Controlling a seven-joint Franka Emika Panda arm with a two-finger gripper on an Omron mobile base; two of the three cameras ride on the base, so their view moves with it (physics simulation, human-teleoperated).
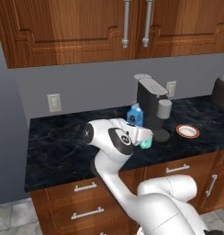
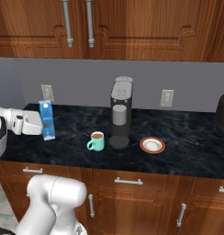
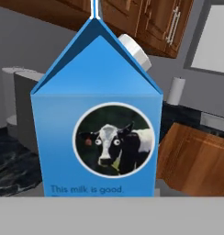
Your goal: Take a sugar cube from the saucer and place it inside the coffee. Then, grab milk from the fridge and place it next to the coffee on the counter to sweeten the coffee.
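Second half of the task, by my reading: the milk carton [image 2: 47,120] is out of the fridge and over the counter [image 2: 187,151], and what is in hand is setting it down beside the coffee. The carton is upright just ahead of the gripper [image 2: 39,124], its base well above the stone. In the hand view the carton's blue face with the cow roundel sits square and close in front of the camera, gable and grey-white cap [image 3: 134,51] uppermost. The pincer still holds the carton up. The teal mug of coffee [image 2: 97,141] stands beyond the carton on the side away from the wrist, near but clearly apart, with bare counter between. Just past the mug is the dark coffee machine [image 2: 120,112], and further along the orange-rimmed saucer [image 2: 152,145], its white centre looking bare; no sugar cube is visible there, so the first half seems done, though the cube is too small to confirm in the brown liquid. Next move, as I judge it: settle the carton flat, perhaps nearer the mug, release, and draw straight back without tipping it or nudging the mug's handle.
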